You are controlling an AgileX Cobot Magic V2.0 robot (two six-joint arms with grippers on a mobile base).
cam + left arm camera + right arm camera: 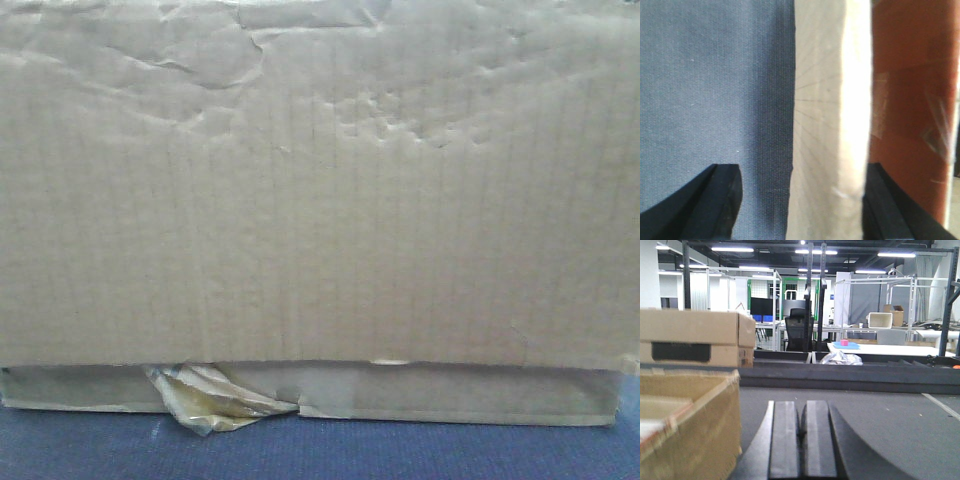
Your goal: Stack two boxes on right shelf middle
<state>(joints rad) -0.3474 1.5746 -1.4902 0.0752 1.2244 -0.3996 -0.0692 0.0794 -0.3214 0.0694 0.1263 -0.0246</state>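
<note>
Right now a brown cardboard box (320, 200) is filling almost the whole front view, sitting on blue cloth (420, 455) with a crumpled yellowish tape scrap (215, 400) poking out at its lower left edge. On the left wrist view, the left gripper (801, 175) is straddling a pale box wall (825, 100) at frame centre, jaws spread wide. Meanwhile the right gripper (801, 412) is sitting pressed together on nothing at bottom centre, with an open box (690, 425) at lower left and a second box (695, 335) behind it.
</note>
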